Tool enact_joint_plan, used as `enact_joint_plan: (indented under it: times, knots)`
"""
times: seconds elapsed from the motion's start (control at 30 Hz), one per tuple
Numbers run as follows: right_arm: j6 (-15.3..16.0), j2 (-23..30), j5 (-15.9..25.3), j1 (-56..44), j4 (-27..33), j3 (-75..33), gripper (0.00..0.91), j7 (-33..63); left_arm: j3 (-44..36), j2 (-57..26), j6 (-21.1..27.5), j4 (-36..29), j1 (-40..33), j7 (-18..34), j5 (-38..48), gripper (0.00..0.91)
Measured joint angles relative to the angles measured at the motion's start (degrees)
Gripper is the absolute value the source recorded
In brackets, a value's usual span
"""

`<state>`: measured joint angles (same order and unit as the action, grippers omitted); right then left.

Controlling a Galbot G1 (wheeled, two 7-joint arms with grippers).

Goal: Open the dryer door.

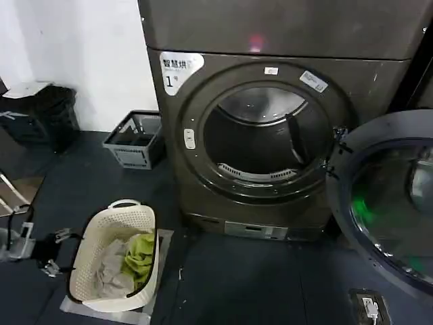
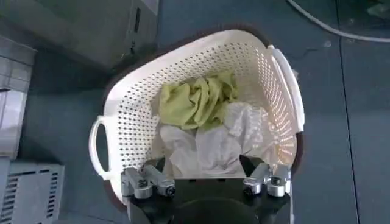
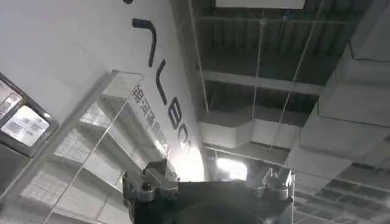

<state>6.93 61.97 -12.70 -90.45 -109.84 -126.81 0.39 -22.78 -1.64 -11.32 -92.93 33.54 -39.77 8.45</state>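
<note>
Head view: I see the dryer door (image 1: 389, 203) swung fully open to the right of the machine, hinged at the drum opening's right edge, its dark glass catching a green glint. The drum (image 1: 260, 135) stands exposed, a dark paddle inside. White "1" sticker (image 1: 177, 71) sits at the dryer's upper left corner. On the floor to the left, a white laundry basket (image 1: 91, 233) holds green and pale cloth; a grey crate (image 1: 135, 139) stands near the wall behind it. My left claw (image 1: 51, 254) hangs low just left of the basket. Left wrist view: left claw (image 2: 207, 182) is spread wide, gripping nothing, poised over the basket (image 2: 125, 115) with its green cloth (image 2: 195, 100). Right wrist view: right claw (image 3: 210, 185) points up toward the ceiling (image 3: 274, 79), fingers apart and empty, a lettered wall (image 3: 73, 55) beside it.
</note>
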Motion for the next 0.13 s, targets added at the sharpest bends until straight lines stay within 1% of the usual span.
enact_joint_plan:
  times: [0.13]
  knots:
    - [0.03,0.0,0.16,0.17,0.09,0.08,0.907,0.0,0.37,-0.08,-0.03,-0.09,0.02,-0.01,0.11,0.907]
